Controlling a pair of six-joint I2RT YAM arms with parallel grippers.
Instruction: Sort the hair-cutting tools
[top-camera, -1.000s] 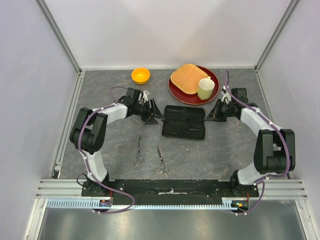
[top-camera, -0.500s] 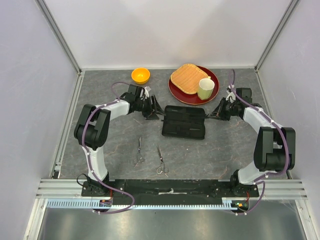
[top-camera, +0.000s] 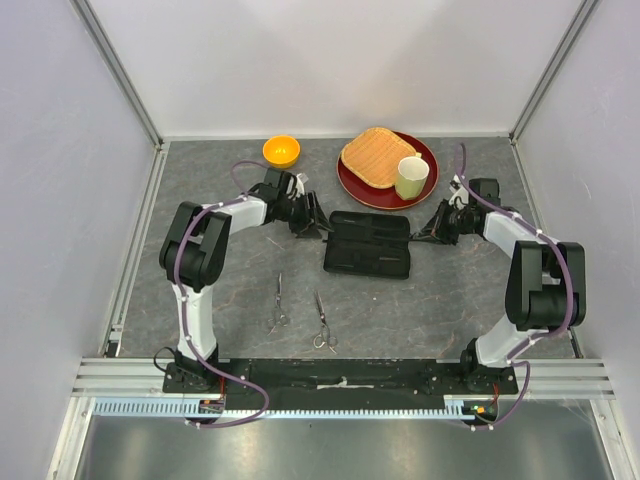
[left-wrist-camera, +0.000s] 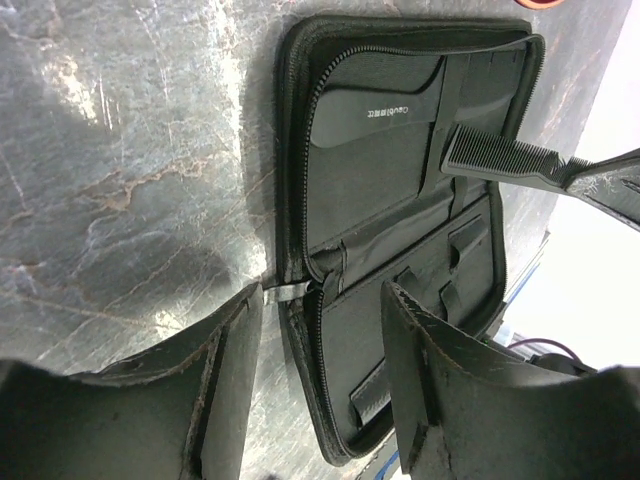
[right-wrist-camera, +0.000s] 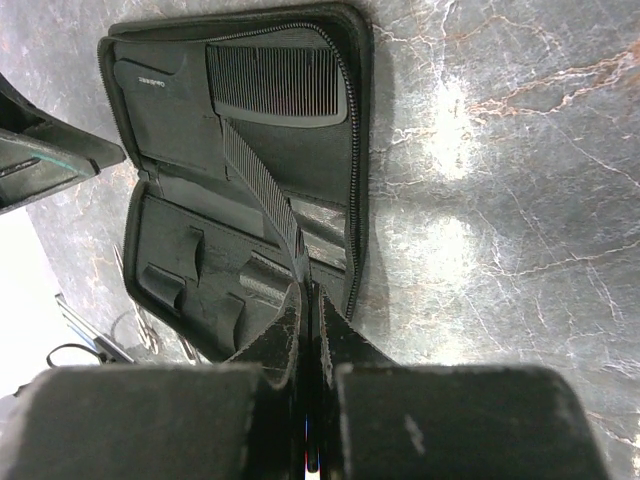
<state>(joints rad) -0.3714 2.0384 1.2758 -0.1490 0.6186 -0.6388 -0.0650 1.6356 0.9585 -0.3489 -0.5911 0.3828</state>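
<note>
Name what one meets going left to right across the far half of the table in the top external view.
Orange bowl → left gripper → black case → right gripper. The red plate and the cup overlap the case in that direction, so I leave them out.

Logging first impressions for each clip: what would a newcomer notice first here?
The black zip case lies open mid-table, with a gripper at each end. The right gripper is shut on a black comb over the case, while the left gripper stands open at its zip edge. Two silver scissors lie nearer the arm bases.
</note>
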